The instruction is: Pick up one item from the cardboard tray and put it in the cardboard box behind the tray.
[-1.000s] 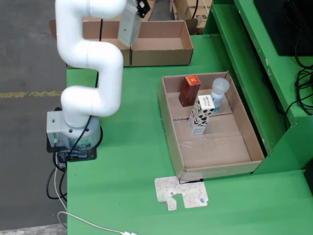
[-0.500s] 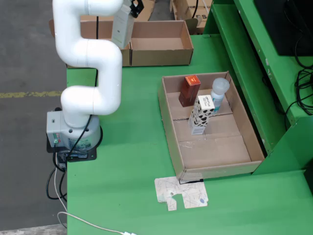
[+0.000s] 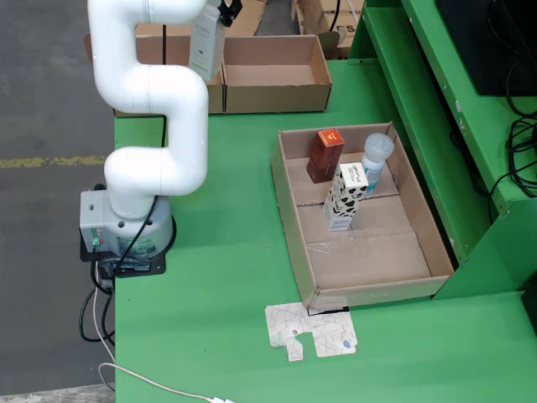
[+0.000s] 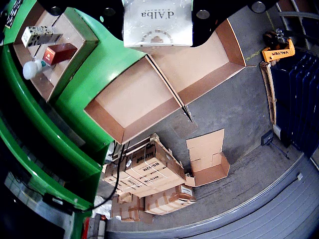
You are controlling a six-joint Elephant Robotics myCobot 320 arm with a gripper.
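Note:
My gripper [image 3: 220, 12] is at the top of the fixed view, shut on a white carton [image 3: 206, 44] that hangs above the cardboard boxes [image 3: 277, 75] at the table's far end. In the gripper view the carton [image 4: 157, 22], printed "d'Alba", fills the top between the black fingers, over the divide between the two open boxes [image 4: 144, 99]. The cardboard tray [image 3: 377, 260] on the green table holds a red-brown box [image 3: 325, 154], a black-and-white patterned box [image 3: 342, 198] and a white-capped bottle [image 3: 375, 161].
A flat printed card [image 3: 310, 331] lies on the table in front of the tray. Green shelving [image 3: 436, 92] rises along the right. The arm's base [image 3: 126, 231] and cables sit at the table's left edge. Stacked cartons [image 4: 149, 174] lie on the floor beyond.
The arm has swung left with the white carton, from over the right-hand box toward the divide with the left one. The tray's contents have not moved.

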